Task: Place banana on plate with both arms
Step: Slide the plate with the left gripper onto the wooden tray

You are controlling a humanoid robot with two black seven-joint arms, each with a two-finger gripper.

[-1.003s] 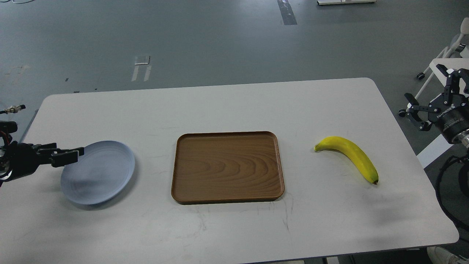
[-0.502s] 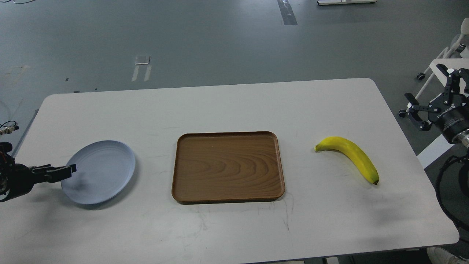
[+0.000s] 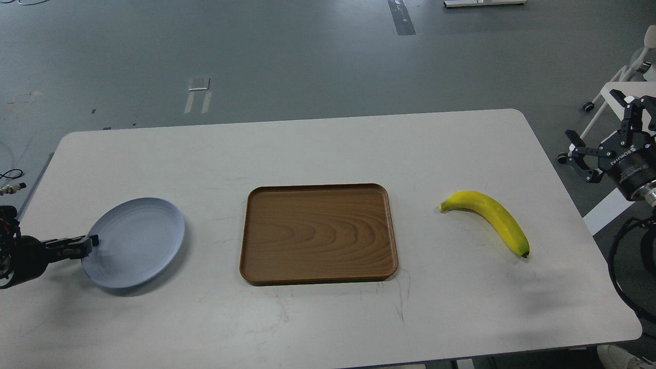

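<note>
White table point(image 3: 328, 148) on grey floor. Left gripper point(image 3: 88, 244) closed on plate point(image 3: 134, 242) rim by left edge, probably to carry. Right gripper point(image 3: 599, 154) spread wide, empty, beyond right edge near banana point(image 3: 489, 218).

Plate point(image 3: 134, 242) left, tray point(image 3: 318, 233) centre, banana point(image 3: 489, 218) right (all on the table point(image 3: 318, 143)).
</note>
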